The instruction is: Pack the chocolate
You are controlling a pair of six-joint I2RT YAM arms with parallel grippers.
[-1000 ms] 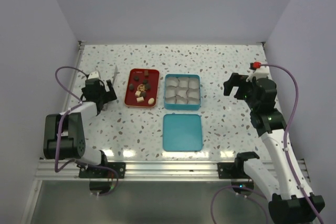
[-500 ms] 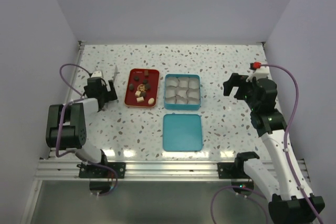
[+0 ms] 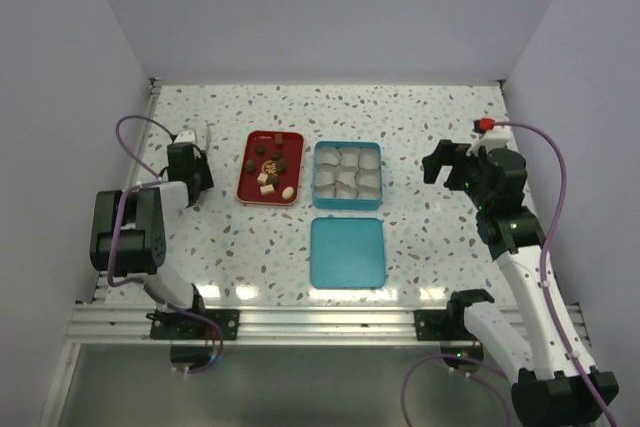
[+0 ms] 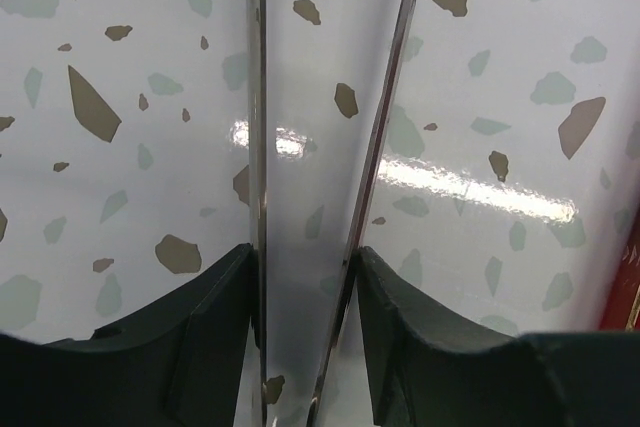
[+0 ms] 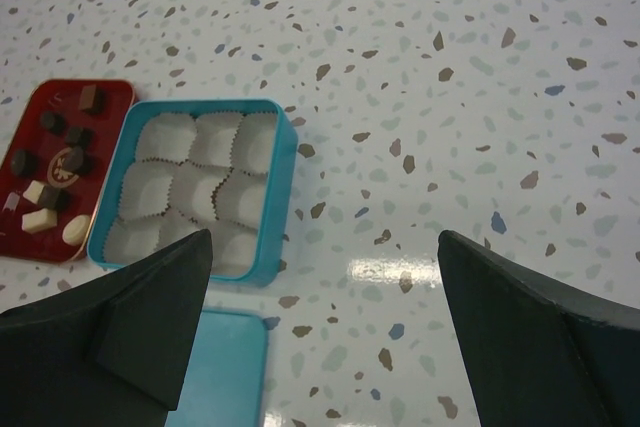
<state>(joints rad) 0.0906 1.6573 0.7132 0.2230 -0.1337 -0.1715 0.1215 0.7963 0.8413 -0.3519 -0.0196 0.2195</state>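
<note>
Jaws of the left gripper (image 4: 300, 272) have narrowed onto the tweezers (image 4: 259, 97).

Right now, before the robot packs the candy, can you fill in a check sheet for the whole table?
Surface: speckled table, shiny.
Job's things: chocolates all on the red tray; teal tin holds empty paper cups; teal lid lies nearer the arms.
Clutter: nothing seen.
Grippers: left claw closing on metal tongs; right claw open, empty.
Cables: purple cables loop off both arms, away from the tray.
Surroundings: plain pale walls; metal rail at the near edge.
</note>
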